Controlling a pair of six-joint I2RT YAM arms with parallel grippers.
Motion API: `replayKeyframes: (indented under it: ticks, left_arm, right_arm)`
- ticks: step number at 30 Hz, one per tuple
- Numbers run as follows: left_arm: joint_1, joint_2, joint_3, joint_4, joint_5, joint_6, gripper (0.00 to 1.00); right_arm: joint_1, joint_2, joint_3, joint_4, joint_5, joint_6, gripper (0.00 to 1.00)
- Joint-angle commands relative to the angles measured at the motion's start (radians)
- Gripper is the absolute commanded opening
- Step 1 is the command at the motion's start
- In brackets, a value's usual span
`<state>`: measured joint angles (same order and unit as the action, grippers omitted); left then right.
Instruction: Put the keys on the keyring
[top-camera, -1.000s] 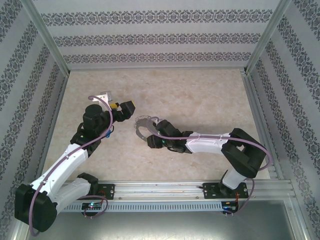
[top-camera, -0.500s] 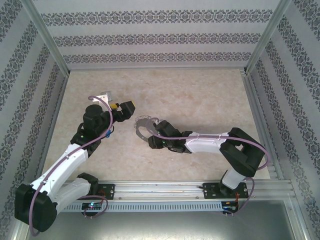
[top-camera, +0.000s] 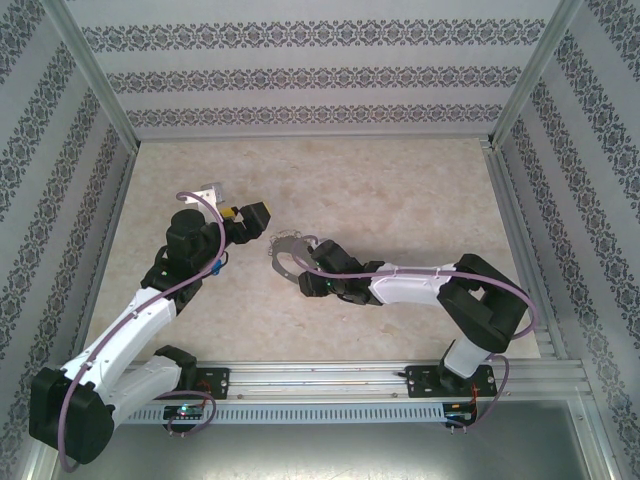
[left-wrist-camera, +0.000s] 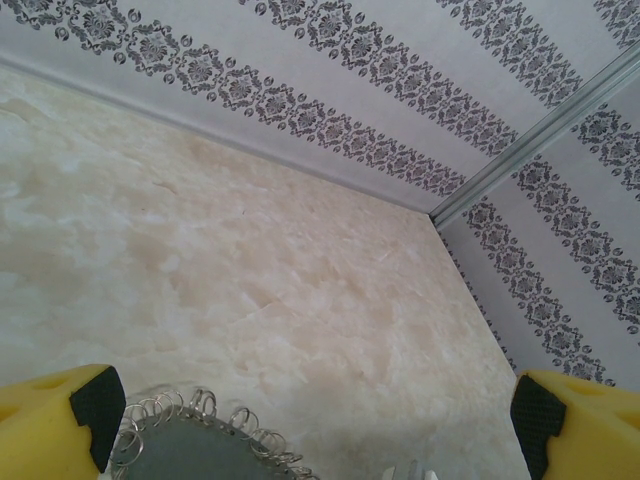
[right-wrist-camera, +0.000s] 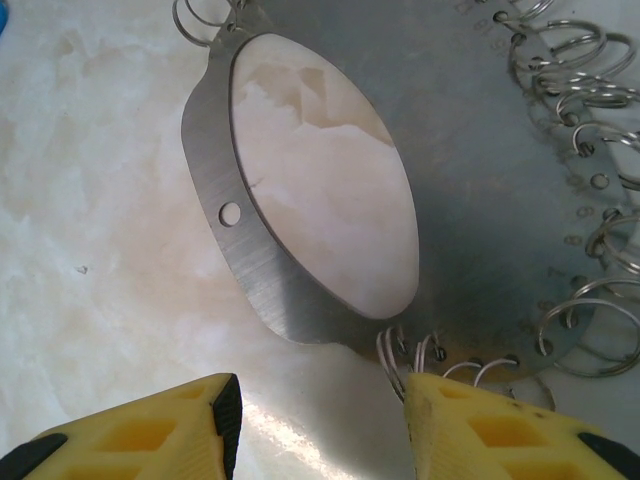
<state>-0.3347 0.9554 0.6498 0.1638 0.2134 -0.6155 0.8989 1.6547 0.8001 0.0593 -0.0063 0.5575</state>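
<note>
Marbled table (right-wrist-camera: 90, 260) shows through the gap of the right gripper (right-wrist-camera: 318, 400), whose 2 yellow fingers stand half apart on nothing, just short of the keyring (right-wrist-camera: 262, 275), which lies flat between it and the wide-open left gripper (left-wrist-camera: 315, 415). Closing here could snag the loose wire loops (right-wrist-camera: 590, 310) rather than the rim, or skid the thin plate across the smooth top. Seen from the right wrist, its oval's long axis slants from near-right to far-left, pointing away from that gripper.

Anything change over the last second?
The right arm crept slightly right, with the right gripper at the keyring. Nothing was grabbed or released. The left gripper stayed wide open and still, and the keyring stayed put on the table.
</note>
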Motion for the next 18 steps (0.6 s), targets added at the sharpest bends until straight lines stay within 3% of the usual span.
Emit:
replayKeyframes:
  ticks: [1,13,18]
  left_arm:
    - [-0.017,-0.014,-0.012,0.025,0.007,-0.018,1.0]
    - [-0.017,-0.008,-0.015,0.039,0.007,-0.029,1.0]
    - [-0.018,-0.008,-0.015,0.038,0.006,-0.029,1.0]
  right_arm:
    - [-0.006,0.019,0.023,-0.058,0.042,-0.047,0.49]
    - [-0.005,0.028,0.028,-0.075,0.074,-0.067,0.46]
    - [-0.004,0.028,0.036,-0.071,0.068,-0.065,0.4]
